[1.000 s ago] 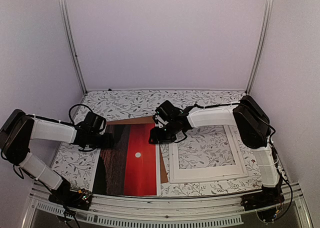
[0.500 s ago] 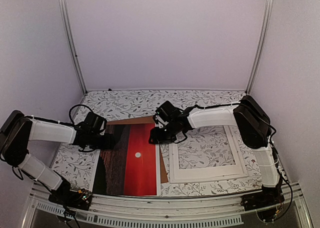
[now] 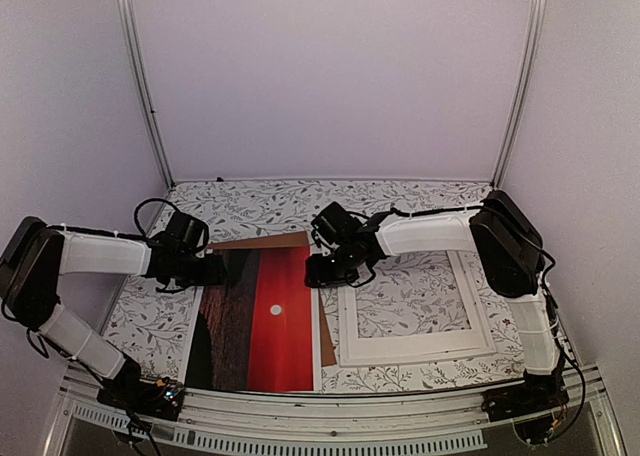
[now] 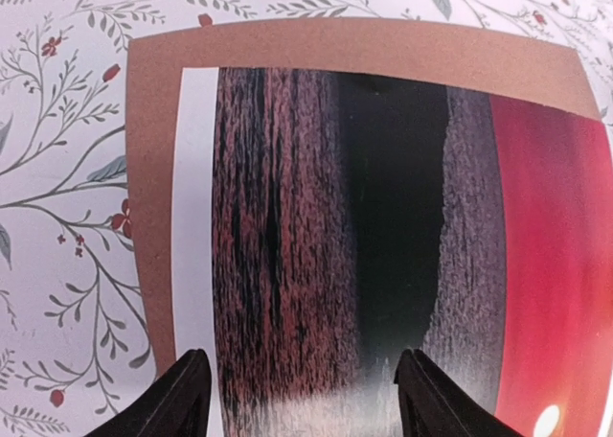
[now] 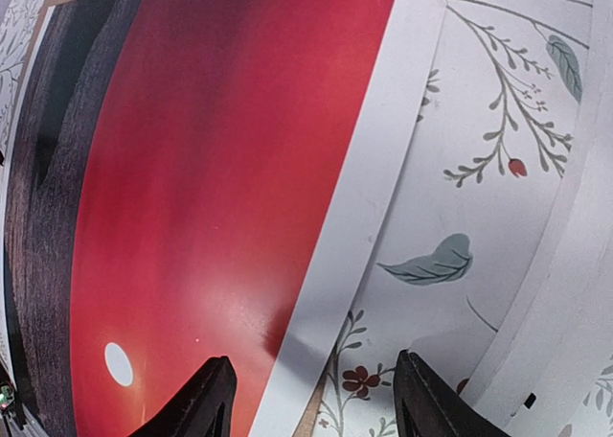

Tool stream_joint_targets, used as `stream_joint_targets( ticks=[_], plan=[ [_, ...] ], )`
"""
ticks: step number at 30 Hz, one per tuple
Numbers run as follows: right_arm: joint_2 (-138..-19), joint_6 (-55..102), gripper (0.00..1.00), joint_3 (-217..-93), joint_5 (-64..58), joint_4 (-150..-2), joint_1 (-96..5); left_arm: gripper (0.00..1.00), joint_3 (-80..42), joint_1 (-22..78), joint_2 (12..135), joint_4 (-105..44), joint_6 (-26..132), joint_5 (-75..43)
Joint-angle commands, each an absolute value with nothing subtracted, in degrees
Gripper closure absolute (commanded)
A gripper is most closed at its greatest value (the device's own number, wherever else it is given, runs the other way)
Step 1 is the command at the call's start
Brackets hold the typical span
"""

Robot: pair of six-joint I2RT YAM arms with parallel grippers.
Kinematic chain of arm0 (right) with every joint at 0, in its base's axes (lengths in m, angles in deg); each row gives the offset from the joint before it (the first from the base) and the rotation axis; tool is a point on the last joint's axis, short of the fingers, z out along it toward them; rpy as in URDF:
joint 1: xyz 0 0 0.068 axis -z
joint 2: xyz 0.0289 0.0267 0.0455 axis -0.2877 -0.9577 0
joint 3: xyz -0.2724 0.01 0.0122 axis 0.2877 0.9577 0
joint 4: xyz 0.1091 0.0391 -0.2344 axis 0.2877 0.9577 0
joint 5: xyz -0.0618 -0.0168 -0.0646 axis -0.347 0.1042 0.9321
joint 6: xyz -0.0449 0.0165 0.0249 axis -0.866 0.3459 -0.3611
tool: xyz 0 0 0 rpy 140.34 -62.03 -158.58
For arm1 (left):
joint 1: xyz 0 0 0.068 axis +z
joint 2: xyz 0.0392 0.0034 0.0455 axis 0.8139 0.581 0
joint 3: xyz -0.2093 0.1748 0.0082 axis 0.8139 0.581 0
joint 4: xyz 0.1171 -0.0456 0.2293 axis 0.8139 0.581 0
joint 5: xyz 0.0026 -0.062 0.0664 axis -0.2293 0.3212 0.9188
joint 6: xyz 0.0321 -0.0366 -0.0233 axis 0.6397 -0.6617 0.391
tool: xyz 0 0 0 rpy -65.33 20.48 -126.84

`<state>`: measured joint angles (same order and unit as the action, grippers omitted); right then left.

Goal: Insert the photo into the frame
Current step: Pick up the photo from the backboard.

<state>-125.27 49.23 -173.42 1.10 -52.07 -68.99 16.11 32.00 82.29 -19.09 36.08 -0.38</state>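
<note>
The photo (image 3: 262, 316), a red sunset print with a white border, lies flat at the front left on a brown backing board (image 3: 268, 241). My left gripper (image 3: 213, 269) hovers open over the photo's dark far-left part (image 4: 287, 217), fingers spread and holding nothing (image 4: 302, 399). My right gripper (image 3: 320, 273) is open above the photo's right white border (image 5: 364, 197), one finger over the red area and one over the tablecloth (image 5: 311, 399). The white frame (image 3: 346, 326) lies to the right of the photo, the cloth showing through it; its edge shows in the right wrist view (image 5: 565, 245).
The table wears a floral cloth (image 3: 260, 204). The backing board juts out beyond the photo at the far side (image 4: 153, 169) and at the right edge (image 3: 326, 344). White walls and metal posts (image 3: 140, 76) enclose the table. The front rail (image 3: 330, 401) runs along the near edge.
My left gripper has shifted a little toward the far side over the photo's corner. My right gripper has edged slightly right. The photo, board and frame have not moved.
</note>
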Motion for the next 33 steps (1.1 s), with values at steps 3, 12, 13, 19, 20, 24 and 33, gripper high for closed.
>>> stream_joint_targets(
  ticks=[3,12,13,19,20,24,33],
  plan=[
    [-124.5,50.2,0.4,-172.1,4.4,-45.7,-68.0,0.31,13.3,35.1,86.4,-19.1,38.3,-2.3],
    [-124.7,51.0,0.4,-169.3,-1.5,-49.3,-68.1,0.31,12.1,35.6,90.4,-19.7,38.8,-3.3],
    [-124.6,51.3,0.4,-168.9,-2.1,-49.9,-68.1,0.31,12.3,35.6,90.3,-19.8,38.8,-3.3],
    [-125.0,52.2,0.4,-168.3,-6.1,-52.7,-68.9,0.33,15.1,35.5,89.8,-21.7,37.3,-7.3],
    [-125.3,52.4,0.4,-168.1,-6.6,-53.2,-68.9,0.33,15.9,35.3,89.4,-22.3,36.9,-8.1],
    [-125.8,53.5,0.4,-167.2,-7.4,-55.2,-68.9,0.34,18.7,34.5,88.0,-24.9,35.8,-11.2],
    [-125.8,55.7,0.4,-166.4,-4.4,-56.7,-68.7,0.38,20.3,32.9,87.3,-27.4,35.7,-15.8]
  ],
)
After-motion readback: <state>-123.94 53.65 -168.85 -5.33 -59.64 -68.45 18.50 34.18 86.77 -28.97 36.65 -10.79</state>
